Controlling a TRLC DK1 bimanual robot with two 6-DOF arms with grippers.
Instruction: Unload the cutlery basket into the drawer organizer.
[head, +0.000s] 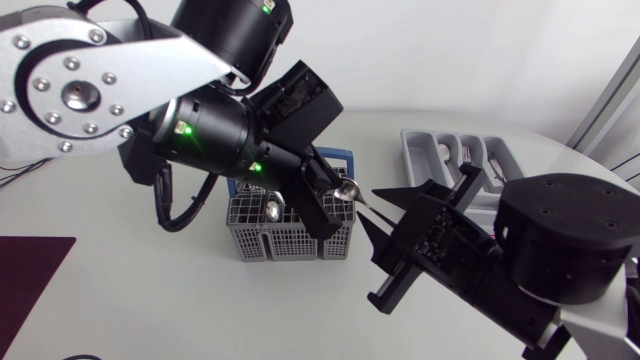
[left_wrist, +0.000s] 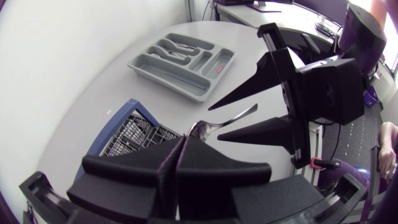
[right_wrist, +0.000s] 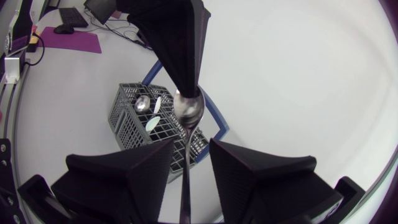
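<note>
I hold a spoon above the basket
Left gripper clamps its bowl; right wrist view reveals right gripper wide astride the handle (untouched).

One basket, one organizer, one held spoon, perhaps three more pieces in the basket.

left arm: had silver-grey link, ringed screws, black joints, green lights, looped black cable | right arm: black round joint | fingers: were matte black wedges
</note>
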